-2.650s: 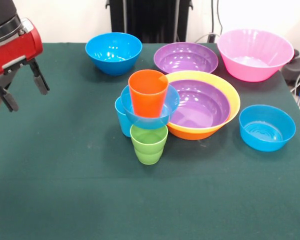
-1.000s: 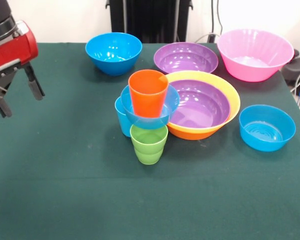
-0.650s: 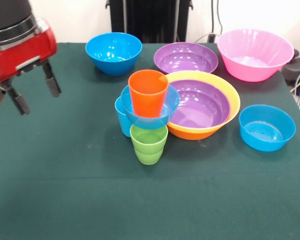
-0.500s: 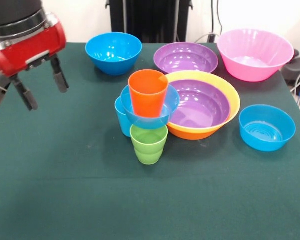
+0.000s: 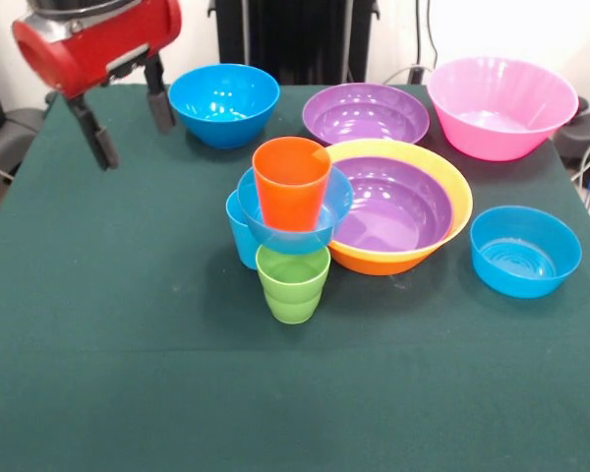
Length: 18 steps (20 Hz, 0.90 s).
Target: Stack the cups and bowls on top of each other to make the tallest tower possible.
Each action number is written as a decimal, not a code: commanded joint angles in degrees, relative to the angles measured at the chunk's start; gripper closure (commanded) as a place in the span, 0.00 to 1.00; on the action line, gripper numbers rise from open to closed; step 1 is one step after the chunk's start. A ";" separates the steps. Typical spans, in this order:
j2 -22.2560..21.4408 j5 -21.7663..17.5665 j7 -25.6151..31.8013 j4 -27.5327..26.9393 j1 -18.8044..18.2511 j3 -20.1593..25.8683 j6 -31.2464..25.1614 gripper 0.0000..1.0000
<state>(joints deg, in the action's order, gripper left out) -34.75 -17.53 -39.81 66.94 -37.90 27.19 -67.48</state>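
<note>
The gripper [image 5: 128, 123] was seen at the upper left, its two dark fingers spread wide apart with nothing held between them. Three cups were counted: a light blue cup [image 5: 240, 236] (largely hidden), a green cup [image 5: 293, 283] and an orange cup [image 5: 291, 185]. Seven bowls were counted: three blue, two purple, one yellow-orange, one pink. The tower [image 5: 293, 231] was found well to the right of the gripper and nearer the camera: the orange cup stood in a small blue bowl [image 5: 317, 228] carried on the green cup. One purple bowl [image 5: 398, 208] was nested in the yellow-orange bowl [image 5: 450, 197].
</note>
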 commanded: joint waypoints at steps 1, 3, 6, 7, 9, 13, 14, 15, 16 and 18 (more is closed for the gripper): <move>0.94 -6.43 4.90 3.36 1.63 -2.94 -12.07 0.00; 1.74 -7.20 5.21 2.95 1.51 -2.69 -13.38 0.00; 3.00 -10.26 6.30 1.04 2.52 -3.24 -16.95 0.00; 3.49 -11.48 6.97 0.22 2.96 -3.39 -18.19 0.00; 4.06 -12.14 6.83 -0.18 3.19 -3.11 -18.70 0.00; 5.21 -10.77 5.47 0.52 2.60 -1.58 -18.35 0.00; 5.49 -9.86 4.76 1.23 2.13 -1.01 -17.10 0.00; 5.73 -8.43 3.72 2.67 1.32 -0.20 -13.96 0.00; 5.95 -6.84 2.43 3.86 0.64 0.51 -11.34 0.00; 6.40 -4.25 1.19 6.34 -0.76 1.80 -6.84 0.00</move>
<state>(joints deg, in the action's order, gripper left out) -33.00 -22.69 -39.81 67.43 -37.98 25.80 -80.70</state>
